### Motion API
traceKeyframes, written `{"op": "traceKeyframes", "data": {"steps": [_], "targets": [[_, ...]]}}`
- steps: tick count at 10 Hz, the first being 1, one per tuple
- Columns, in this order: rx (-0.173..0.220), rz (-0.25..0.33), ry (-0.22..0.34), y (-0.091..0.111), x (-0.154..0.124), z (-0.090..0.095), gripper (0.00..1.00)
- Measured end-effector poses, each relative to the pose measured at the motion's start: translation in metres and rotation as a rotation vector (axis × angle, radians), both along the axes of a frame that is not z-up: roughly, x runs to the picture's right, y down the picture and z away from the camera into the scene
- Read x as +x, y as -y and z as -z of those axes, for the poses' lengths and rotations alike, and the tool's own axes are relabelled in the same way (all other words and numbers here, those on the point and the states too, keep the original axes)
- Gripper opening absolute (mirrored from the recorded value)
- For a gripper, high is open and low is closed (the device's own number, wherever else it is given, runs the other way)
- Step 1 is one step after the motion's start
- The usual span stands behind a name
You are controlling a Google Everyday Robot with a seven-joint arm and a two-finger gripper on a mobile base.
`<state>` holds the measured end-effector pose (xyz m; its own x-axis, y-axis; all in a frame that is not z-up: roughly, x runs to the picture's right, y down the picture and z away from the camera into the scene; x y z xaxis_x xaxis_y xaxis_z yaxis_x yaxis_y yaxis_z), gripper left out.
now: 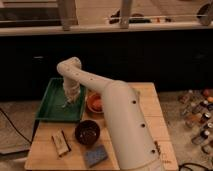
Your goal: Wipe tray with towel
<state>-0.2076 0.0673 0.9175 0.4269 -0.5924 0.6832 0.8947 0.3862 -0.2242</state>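
A green tray (50,107) lies on the back left of the wooden table. My white arm reaches from the front right over the table to it. My gripper (68,102) points down into the tray's right half, over a pale bit that may be the towel (66,105); the towel is mostly hidden by the gripper.
An orange bowl (95,103) sits right of the tray. A dark bowl (87,132) stands in front of it. A blue sponge (95,155) and a small packet (60,142) lie near the table's front edge (70,167). Bottles (200,117) stand on the floor at right.
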Motion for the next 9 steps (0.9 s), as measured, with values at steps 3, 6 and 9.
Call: {"op": "traceKeyframes", "data": {"steps": [3,6,9], "targets": [[-0.001,0.022,0.045,0.000,-0.019,-0.004,0.00],[-0.022,0.069,0.115,-0.017,-0.038,0.006,0.00],[-0.057,0.085,0.144,-0.039,-0.039,0.015,0.00]]}}
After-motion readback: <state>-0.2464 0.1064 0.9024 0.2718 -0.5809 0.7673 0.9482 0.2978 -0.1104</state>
